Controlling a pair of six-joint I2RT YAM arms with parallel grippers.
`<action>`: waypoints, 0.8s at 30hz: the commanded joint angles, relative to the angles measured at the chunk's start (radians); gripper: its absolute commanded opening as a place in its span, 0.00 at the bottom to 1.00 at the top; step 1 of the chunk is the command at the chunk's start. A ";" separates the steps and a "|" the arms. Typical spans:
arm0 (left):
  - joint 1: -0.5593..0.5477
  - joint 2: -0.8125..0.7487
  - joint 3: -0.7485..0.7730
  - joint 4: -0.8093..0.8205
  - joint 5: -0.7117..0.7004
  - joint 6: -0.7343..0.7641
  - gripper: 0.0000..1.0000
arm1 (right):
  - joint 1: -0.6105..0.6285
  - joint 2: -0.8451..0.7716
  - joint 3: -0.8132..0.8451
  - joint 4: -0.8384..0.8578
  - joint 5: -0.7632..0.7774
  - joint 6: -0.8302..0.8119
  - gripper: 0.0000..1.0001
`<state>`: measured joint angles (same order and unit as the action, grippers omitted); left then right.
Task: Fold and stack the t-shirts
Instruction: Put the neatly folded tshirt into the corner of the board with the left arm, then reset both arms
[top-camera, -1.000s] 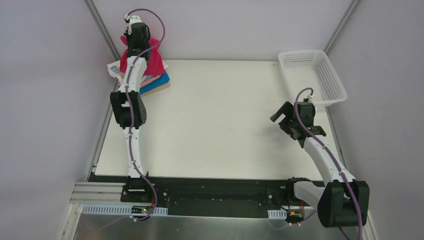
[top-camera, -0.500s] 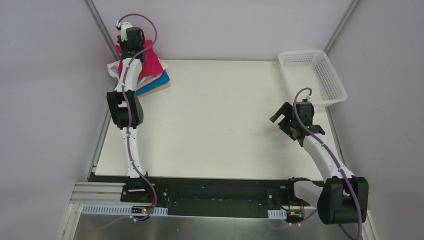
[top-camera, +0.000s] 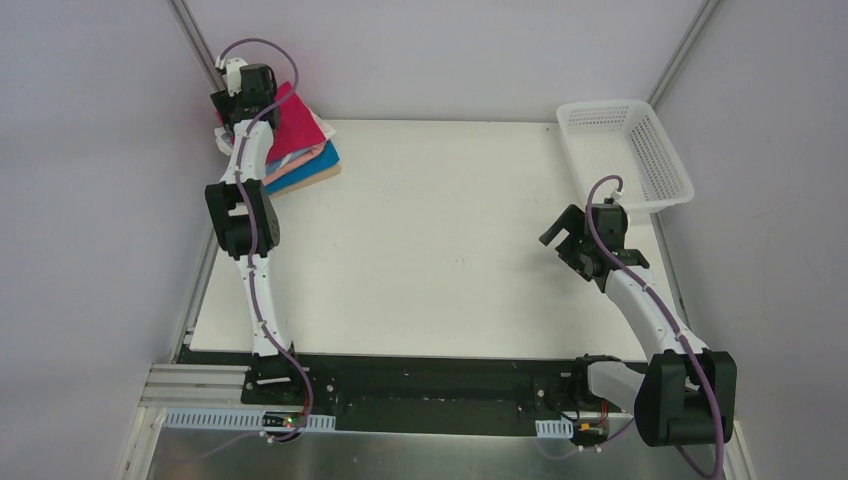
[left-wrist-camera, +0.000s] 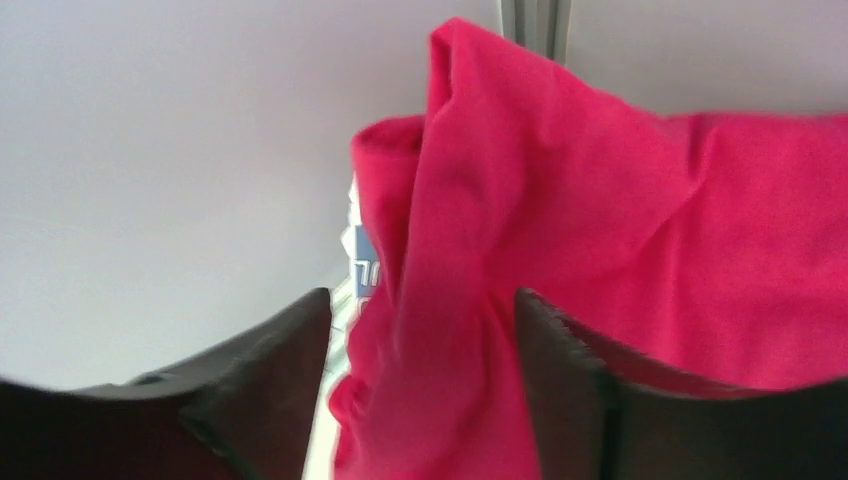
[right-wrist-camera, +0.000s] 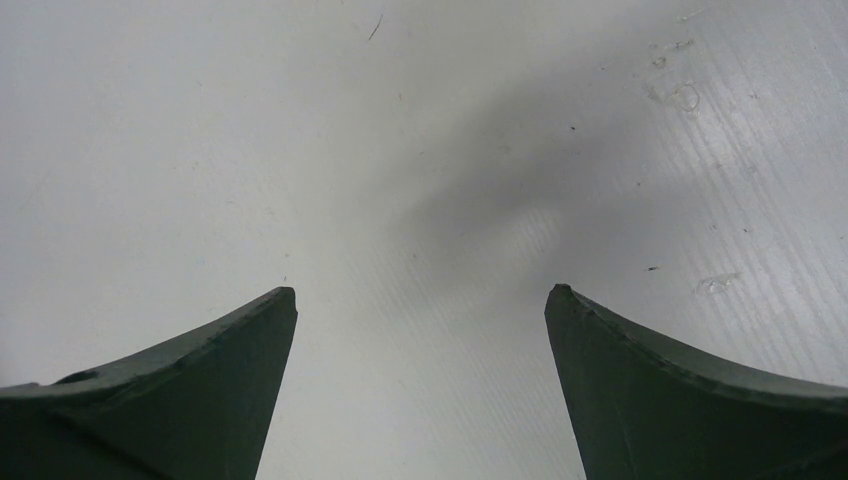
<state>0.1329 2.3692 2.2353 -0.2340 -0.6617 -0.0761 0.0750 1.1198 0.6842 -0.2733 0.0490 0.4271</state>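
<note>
The folded t-shirts are stacked at the table's far left corner: a crimson-pink one (top-camera: 297, 130) on top, salmon, blue (top-camera: 320, 160) and tan (top-camera: 322, 176) ones beneath. My left gripper (top-camera: 238, 98) hovers at the stack's back-left edge. In the left wrist view its jaws (left-wrist-camera: 420, 300) stand apart, and a fold of the crimson shirt (left-wrist-camera: 600, 220) hangs loosely between them, clear of the left finger. A white and blue printed patch (left-wrist-camera: 362, 268) peeks out behind it. My right gripper (top-camera: 566, 236) is open over bare table (right-wrist-camera: 420, 290), holding nothing.
A white plastic mesh basket (top-camera: 610, 105) sits at the far right corner, just beyond the right arm. Grey walls and a metal post (top-camera: 200, 50) close in behind the stack. The white tabletop (top-camera: 440, 230) stretches between the two arms.
The left arm has swung toward the front and to the left over the stack. Its jaws have parted, and the crimson shirt has dropped lower onto the stack. The right arm is still.
</note>
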 joint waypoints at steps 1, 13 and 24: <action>0.011 -0.086 0.011 -0.008 -0.011 -0.013 0.90 | -0.005 -0.001 0.041 0.016 0.013 -0.016 0.99; 0.011 -0.405 -0.157 -0.090 0.191 -0.131 0.99 | -0.006 -0.032 0.043 0.008 0.072 0.008 0.99; -0.244 -1.001 -0.946 -0.072 0.410 -0.361 0.99 | -0.006 -0.143 -0.010 0.056 0.081 0.054 0.99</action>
<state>0.0551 1.4925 1.5330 -0.3058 -0.2672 -0.3603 0.0750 1.0313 0.6842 -0.2649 0.1097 0.4484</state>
